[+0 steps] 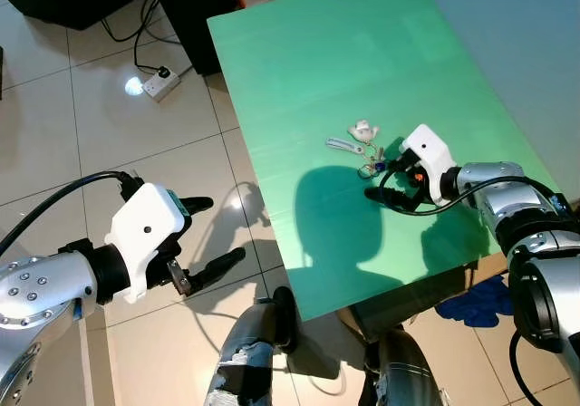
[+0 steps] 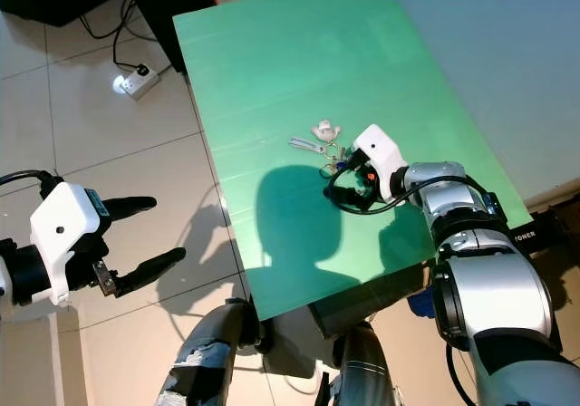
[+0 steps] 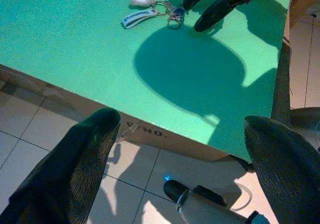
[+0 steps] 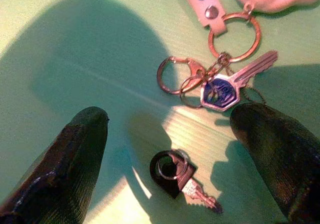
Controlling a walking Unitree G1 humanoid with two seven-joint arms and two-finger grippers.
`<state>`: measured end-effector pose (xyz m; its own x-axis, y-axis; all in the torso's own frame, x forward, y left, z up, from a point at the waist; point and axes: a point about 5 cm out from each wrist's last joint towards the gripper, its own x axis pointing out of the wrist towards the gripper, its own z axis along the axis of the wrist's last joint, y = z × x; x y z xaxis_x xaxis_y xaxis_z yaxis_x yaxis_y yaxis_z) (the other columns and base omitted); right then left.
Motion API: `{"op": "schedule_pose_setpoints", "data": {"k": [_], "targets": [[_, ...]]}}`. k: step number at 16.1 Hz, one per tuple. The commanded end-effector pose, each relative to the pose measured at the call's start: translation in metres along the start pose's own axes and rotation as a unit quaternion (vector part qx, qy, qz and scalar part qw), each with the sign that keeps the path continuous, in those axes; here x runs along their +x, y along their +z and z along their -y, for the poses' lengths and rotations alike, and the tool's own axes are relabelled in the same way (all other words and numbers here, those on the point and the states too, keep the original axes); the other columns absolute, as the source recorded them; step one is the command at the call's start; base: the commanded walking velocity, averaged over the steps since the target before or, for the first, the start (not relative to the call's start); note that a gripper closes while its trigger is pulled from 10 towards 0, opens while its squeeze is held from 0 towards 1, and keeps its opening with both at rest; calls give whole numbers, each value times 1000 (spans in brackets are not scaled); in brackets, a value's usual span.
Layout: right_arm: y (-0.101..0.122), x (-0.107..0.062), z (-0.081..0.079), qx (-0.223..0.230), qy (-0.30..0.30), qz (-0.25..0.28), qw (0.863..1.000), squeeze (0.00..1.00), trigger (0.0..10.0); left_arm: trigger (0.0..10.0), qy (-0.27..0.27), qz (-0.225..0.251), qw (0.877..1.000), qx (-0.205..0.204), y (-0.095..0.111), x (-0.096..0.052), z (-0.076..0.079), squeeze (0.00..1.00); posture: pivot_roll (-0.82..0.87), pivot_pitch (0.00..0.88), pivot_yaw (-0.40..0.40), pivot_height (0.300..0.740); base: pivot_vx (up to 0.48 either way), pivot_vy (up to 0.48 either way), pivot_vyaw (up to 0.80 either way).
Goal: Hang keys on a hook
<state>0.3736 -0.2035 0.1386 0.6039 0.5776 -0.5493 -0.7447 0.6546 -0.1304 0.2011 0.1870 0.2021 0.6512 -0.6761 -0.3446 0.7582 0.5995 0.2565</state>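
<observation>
"Where are the keys?"

"The keys [image 4: 220, 86] lie flat on the green table [image 1: 317, 71]. From the middle of the table they are just a little toward the near side. A blue-headed key hangs on small rings with a clasp. A white strap [image 1: 342, 143] and a pale little charm [image 1: 363, 131] are joined to the bunch."

"Is there another key?"

"Yes, a black-headed key [image 4: 177, 176] lies just beside the bunch, apart from it."

"What is the right gripper [image 4: 185, 149] doing?"

"It is down at the table, right at the keys. Its two black fingers are spread wide. The black-headed key sits between the tips, and the blue one is near one tip. It is not pinching anything."

"And the left gripper [image 1: 208, 238]?"

"It hangs over the tiled floor [image 1: 82, 134], off the table's nine o'clock side. Its fingers are spread too, with nothing in them."
</observation>
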Motion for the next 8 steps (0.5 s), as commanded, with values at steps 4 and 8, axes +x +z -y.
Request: {"op": "schedule_pose_setpoints", "data": {"k": [4,8], "targets": [[-27,-1,-4,-59,-5,-98,993,0,8549,10000,-51,-14,998,-16,-4,-3,17,0,289,404,113,718,0,0,0],[-28,1,-5,-77,-7,-101,992,0,5373,10000,-52,-14,998,-17,-4,-3,17,0,287,407,110,718,0,0,0]]}}
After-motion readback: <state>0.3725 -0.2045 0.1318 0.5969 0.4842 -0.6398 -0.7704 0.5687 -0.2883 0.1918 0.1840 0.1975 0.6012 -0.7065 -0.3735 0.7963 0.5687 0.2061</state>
